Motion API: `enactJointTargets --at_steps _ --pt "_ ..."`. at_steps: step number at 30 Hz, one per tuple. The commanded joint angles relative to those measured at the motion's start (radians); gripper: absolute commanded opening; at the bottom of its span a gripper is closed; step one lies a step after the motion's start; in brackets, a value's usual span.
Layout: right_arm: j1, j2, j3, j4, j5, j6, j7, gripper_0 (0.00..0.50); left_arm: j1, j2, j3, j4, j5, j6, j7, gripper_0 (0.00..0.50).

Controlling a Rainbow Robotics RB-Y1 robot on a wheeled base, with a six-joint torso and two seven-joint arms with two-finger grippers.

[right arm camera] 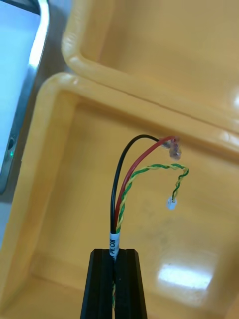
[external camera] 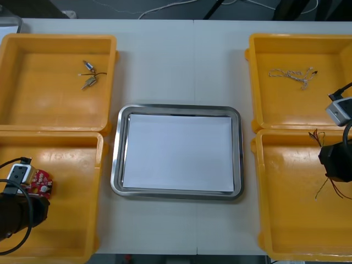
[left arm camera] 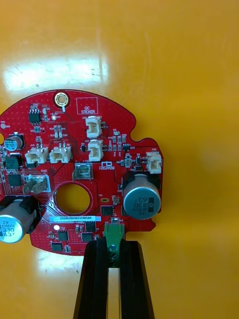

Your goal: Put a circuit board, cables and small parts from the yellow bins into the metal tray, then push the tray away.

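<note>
Circuit board point(left arm camera: 79, 169) is clamped by its edge in the left gripper point(left arm camera: 113, 244), inside the near-left bin point(external camera: 71, 231); the right gripper point(right arm camera: 117, 256) pinches cables point(right arm camera: 122, 194) in the near-right bin point(external camera: 291, 231). Between them, at the middle of the table point(external camera: 176, 60), lies the tray point(external camera: 115, 165), about equally near both.

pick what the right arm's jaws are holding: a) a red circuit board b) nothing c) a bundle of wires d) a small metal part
c: the right arm's jaws are shut on a bundle of wires, black, red and a green-yellow twist, over a yellow bin.
</note>
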Motion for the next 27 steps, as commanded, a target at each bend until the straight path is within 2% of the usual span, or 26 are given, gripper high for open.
enactJointTargets --at_steps 1,9,16,20,27 --pt "-0.054 -0.006 0.009 -0.036 -0.021 0.005 0.04 0.0 -0.023 0.034 0.075 -0.107 0.06 0.087 0.118 0.0" --pt "-0.069 -0.037 0.04 -0.036 -0.028 0.005 0.054 0.0 -0.033 0.112 0.1 -0.192 0.111 0.171 0.204 0.0" --pt "-0.077 -0.04 0.052 -0.035 -0.03 0.005 0.048 0.0 -0.099 0.176 0.114 -0.335 0.117 0.428 0.374 0.0" --pt "-0.106 -0.041 0.084 -0.035 0.002 0.005 0.042 0.0 -0.146 0.196 0.112 -0.396 0.129 0.563 0.445 0.0" --pt "-0.127 -0.041 0.109 -0.009 0.021 0.005 0.033 0.0 -0.246 0.221 0.043 -0.396 0.145 0.585 0.572 0.0"
